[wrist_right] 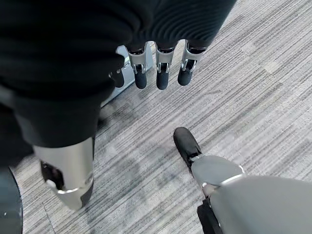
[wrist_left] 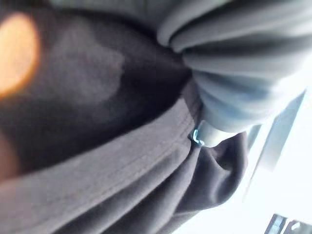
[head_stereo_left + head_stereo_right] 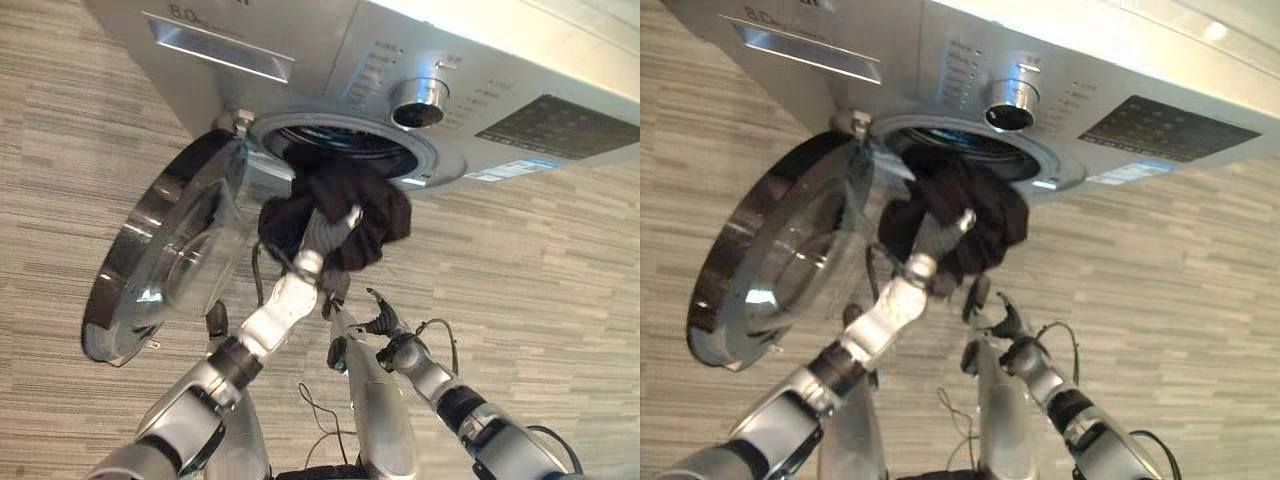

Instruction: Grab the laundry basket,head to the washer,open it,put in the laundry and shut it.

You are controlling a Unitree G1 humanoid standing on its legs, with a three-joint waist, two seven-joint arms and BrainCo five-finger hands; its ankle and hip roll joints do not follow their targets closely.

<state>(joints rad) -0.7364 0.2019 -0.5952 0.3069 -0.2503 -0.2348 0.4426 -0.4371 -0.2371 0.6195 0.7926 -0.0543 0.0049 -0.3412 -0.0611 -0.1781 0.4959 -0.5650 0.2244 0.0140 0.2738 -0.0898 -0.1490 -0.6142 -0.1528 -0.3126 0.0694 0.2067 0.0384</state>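
At round steel washer [image 3: 500, 90] mouth, soft crumpled black laundry [image 3: 370, 215], left hand [image 3: 335, 228] buried

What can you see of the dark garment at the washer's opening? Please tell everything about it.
The dark garment is soft black cloth, bunched and creased, with a stitched hem visible in the left wrist view. Its upper part lies inside the washer's round opening, pressed against the grey door seal; the rest hangs out below the rim in a loose lump. The left hand is buried in it, fingers hidden. The right hand is below it, apart. The glass door stands open beside it.
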